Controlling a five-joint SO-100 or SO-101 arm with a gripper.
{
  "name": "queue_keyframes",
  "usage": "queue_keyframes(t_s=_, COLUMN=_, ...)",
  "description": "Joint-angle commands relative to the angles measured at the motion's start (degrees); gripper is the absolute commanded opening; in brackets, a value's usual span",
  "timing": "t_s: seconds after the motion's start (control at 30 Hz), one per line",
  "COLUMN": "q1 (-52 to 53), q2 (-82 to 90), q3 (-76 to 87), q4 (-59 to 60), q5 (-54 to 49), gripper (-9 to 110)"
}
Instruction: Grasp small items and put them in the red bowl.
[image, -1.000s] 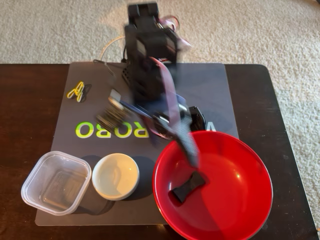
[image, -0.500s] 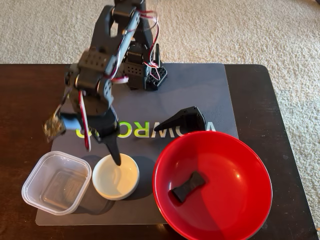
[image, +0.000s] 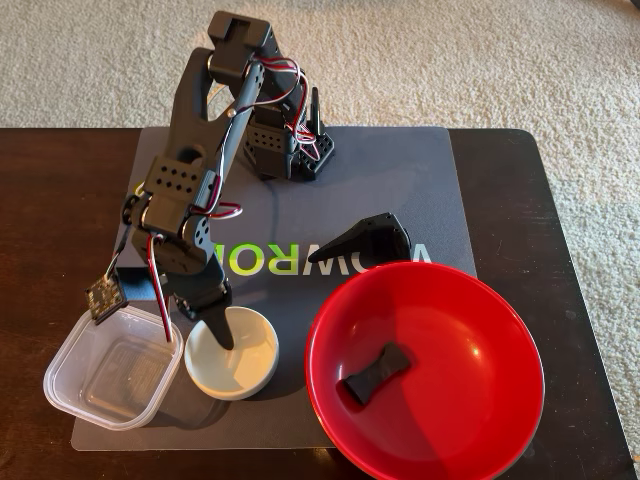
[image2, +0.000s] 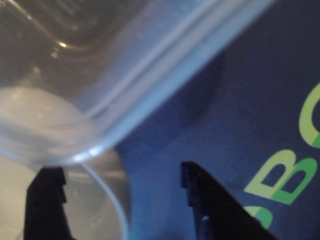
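Low over the white dish (image: 232, 352) and clear tub (image: 103, 365), end effector (image2: 122, 200) spread, empty. Dish looks rigid, glossy, slippery: pinch its rim. Tub light, flexible. Red bowl (image: 480, 395) alongside.

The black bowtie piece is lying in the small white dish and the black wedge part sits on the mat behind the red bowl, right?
Not quite. The fixed view shows the bowtie piece lying in the red bowl, not the white dish. The wedge part does sit on the mat behind the bowl.
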Motion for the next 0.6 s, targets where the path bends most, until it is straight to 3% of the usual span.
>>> queue_keyframes(t_s=0.0, q1=-0.26, q2=-2.55, q3=-2.72, q4=0.09, q5=-0.88, gripper=21)
queue_keyframes(t_s=0.17, q1=-0.70, q2=-4.31, q3=-3.16, q4=0.18, q5=-1.49, gripper=0)
queue_keyframes(t_s=0.57, q1=-0.79, q2=7.82, q3=2.81, q4=0.18, q5=1.76, gripper=0)
